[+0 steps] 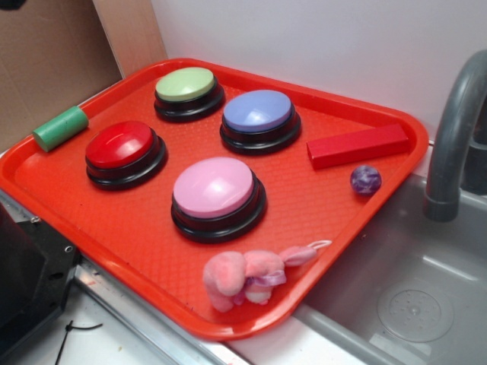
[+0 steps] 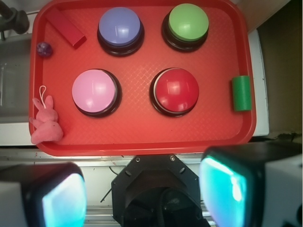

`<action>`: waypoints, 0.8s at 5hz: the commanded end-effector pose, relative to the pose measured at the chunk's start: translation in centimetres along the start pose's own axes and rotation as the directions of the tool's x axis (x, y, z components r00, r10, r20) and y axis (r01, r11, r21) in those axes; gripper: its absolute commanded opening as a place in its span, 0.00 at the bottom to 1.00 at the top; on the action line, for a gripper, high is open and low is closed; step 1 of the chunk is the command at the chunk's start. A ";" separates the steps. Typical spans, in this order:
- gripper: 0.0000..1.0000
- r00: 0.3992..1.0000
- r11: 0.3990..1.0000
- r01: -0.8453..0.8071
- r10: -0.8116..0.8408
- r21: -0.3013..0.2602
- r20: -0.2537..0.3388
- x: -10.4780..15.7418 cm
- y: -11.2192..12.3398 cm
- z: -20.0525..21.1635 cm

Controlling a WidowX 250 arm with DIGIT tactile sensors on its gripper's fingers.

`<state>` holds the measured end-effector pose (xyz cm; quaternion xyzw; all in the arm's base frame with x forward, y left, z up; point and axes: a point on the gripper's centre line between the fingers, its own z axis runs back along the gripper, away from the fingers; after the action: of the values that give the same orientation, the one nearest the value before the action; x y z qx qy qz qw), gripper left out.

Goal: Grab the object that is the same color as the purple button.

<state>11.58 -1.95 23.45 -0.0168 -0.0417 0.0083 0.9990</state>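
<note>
The object, a tiny glossy purple ball (image 1: 366, 179) (image 2: 44, 48) with pale streaks, lies near a corner of the red tray (image 1: 319, 205) (image 2: 137, 130), just beside the red block. The purple button (image 1: 259, 114) (image 2: 120, 27), periwinkle on a black base, stands at the tray's far side. In the wrist view my gripper (image 2: 144, 191) hangs high above the tray's near edge, open, its two pale-padded fingers (image 2: 64, 198) wide apart with nothing between them. It is far from the ball. The exterior view does not show the gripper.
Pink (image 1: 215, 190), red (image 1: 122, 146) and green (image 1: 186, 85) buttons share the tray with a red block (image 1: 358, 144), a green cylinder (image 1: 61, 128) and a pink plush toy (image 1: 243, 275). A grey faucet (image 1: 453, 137) and sink (image 1: 411, 296) adjoin the ball's side.
</note>
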 end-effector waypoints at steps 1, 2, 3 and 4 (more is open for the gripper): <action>1.00 1.000 1.000 0.000 0.000 0.000 0.000 0.0 0.0 0.0; 1.00 0.995 0.994 0.104 -0.104 0.024 0.005 0.9 -0.6 -0.5; 1.00 0.967 0.965 0.255 -0.255 0.070 0.002 2.3 -1.4 -1.3; 1.00 0.926 0.925 0.376 -0.377 0.056 -0.005 3.3 -1.9 -2.1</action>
<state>15.04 -3.78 21.27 0.0211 -0.0401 -0.1870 0.9813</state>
